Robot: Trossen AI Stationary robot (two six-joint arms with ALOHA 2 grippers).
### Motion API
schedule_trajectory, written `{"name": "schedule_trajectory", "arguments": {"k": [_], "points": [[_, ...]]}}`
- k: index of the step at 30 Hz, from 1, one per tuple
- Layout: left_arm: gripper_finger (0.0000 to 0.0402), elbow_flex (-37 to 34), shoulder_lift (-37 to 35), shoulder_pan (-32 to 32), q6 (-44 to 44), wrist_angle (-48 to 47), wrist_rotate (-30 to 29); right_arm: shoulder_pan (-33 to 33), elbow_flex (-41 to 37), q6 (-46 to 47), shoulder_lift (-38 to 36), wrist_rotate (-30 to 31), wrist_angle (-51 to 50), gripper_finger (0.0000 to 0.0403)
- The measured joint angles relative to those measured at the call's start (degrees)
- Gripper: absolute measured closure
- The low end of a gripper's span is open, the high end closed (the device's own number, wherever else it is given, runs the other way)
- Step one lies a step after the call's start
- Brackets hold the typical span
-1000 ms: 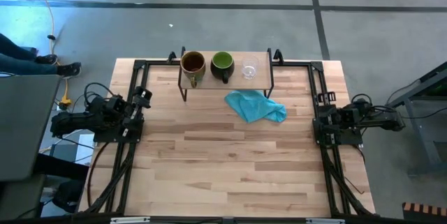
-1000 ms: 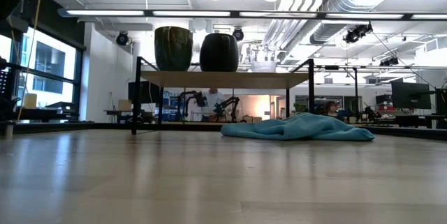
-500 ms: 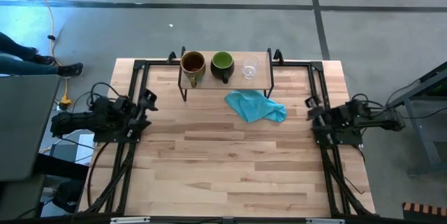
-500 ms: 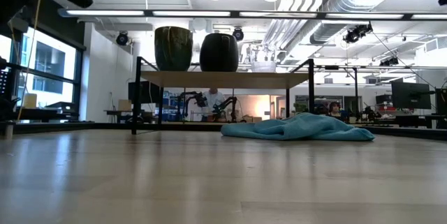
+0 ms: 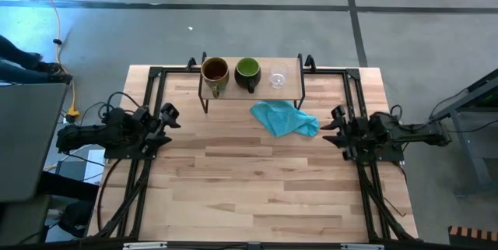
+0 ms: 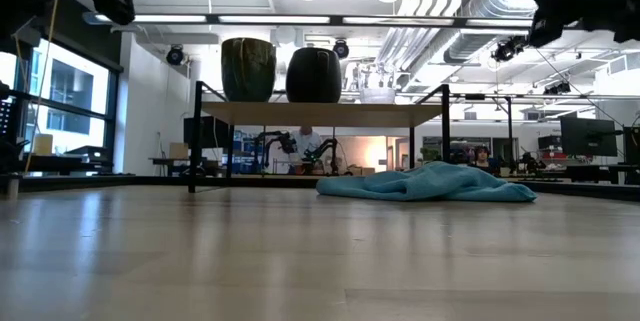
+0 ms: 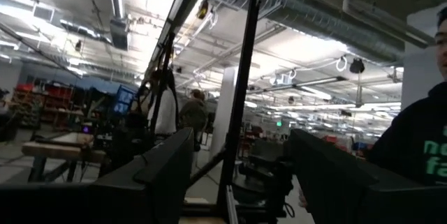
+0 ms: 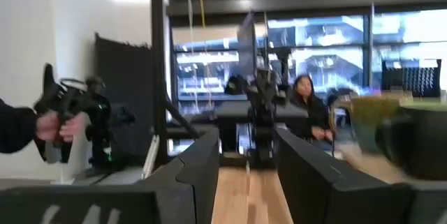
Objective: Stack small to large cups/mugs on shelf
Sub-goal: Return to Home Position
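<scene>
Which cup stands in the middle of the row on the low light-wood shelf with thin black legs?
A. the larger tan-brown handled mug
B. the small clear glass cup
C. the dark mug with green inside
C: seen from above, the dark mug with green inside stands on the low light-wood shelf between the larger tan-brown handled mug and the small clear glass cup.

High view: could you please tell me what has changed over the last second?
Both grippers moved inward over the table: the right gripper furthest, the left gripper slightly. Both are open and empty. The cups on the shelf and the blue cloth stayed put.
</scene>
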Motion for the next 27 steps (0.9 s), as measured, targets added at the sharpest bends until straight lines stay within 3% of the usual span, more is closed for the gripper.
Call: {"name": "schedule_trajectory", "arguments": {"k": [5, 27], "points": [[0.0176, 0.0, -0.02, 0.0, -0.27, -1.11, 0.1, 0.0, 0.51, 2.46, 0.07, 1.32, -7.06, 0.0275], [0.0176, 0.0, 0.0, 0.0, -1.42, -4.22, 0.08, -0.02, 0.96, 2.81, 0.02, 9.86, -16.62, 0.0275]]}}
